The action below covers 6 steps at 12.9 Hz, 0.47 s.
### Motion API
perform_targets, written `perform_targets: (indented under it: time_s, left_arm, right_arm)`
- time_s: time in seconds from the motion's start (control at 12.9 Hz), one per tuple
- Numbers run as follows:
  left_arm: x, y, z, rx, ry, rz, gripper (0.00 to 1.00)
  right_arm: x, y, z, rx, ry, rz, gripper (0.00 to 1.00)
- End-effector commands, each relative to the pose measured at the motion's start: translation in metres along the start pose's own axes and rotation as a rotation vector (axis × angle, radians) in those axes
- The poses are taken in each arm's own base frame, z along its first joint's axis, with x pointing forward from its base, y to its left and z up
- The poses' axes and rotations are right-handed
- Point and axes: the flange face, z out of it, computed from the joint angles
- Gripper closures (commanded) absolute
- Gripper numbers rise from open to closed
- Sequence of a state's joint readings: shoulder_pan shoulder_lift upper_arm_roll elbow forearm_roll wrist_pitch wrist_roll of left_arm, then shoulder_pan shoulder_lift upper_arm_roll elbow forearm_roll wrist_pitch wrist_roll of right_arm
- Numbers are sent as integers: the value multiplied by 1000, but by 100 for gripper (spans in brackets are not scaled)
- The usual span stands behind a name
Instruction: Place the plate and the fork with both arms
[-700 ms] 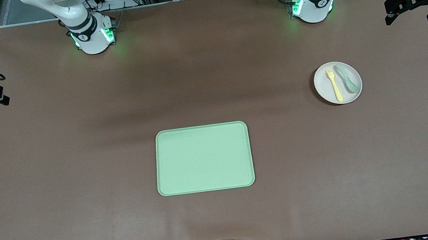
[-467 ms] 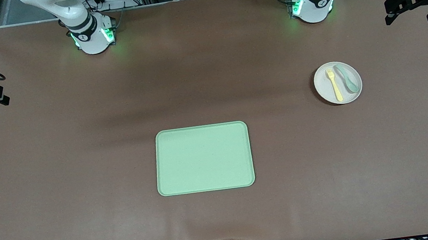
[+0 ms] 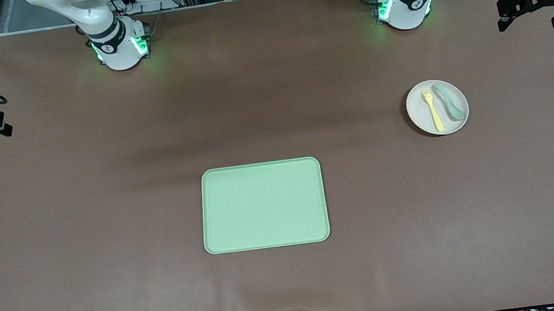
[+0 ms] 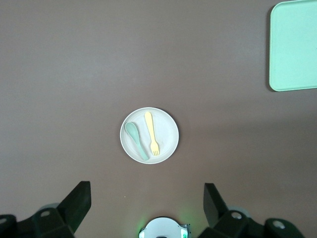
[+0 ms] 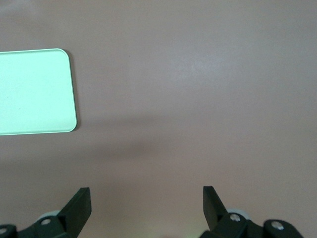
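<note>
The left gripper [image 4: 147, 198] has its two black fingers [image 4: 77, 201] spread wide apart, and they hold nothing. It hangs high up over the worktop [image 3: 74, 203], at the left arm's end of it. In the left wrist view the plate [image 4: 166, 131] shows between the fingers, far below them and not touching them.

The right gripper [image 5: 147, 198] also has its fingers [image 5: 79, 203] spread wide apart with nothing in them. It hangs high over the brown worktop at the right arm's end. Both arms wait up high.

The plate [image 3: 419, 115] is small, round and off-white. It sits flat on the worktop toward the left arm's end, nearer to the front camera than the left arm's base [image 3: 405, 7]. The fork [image 3: 432, 110] is pale yellow and lies on the plate. A grey-green spoon [image 3: 449, 100] lies on the plate too, just beside the fork. The two lie side by side and do not seem to touch. The fork's tines point toward the robots' bases.

A light green tray [image 3: 263, 205] lies flat in the middle of the worktop, between the two arms' ends. It is nearer to the front camera than the plate and well apart from it. Nothing lies in the tray. The right arm's base [image 3: 119, 46] glows green, and so does the left arm's base.
</note>
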<state>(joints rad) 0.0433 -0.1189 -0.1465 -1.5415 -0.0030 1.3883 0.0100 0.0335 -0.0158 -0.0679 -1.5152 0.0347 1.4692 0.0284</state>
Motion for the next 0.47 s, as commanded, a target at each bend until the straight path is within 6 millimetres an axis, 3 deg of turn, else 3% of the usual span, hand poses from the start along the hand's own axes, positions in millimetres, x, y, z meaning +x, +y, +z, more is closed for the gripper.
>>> perform_targets:
  time_s: [0.0, 0.39]
  left_arm:
    - [-8, 0, -3, -12, -3, 4, 0]
    - [-5, -3, 1, -14, -10, -2, 0]
  right_arm:
    - [-2, 2, 0, 13, -2, -6, 0]
    - [-2, 3, 0, 12, -2, -6, 0]
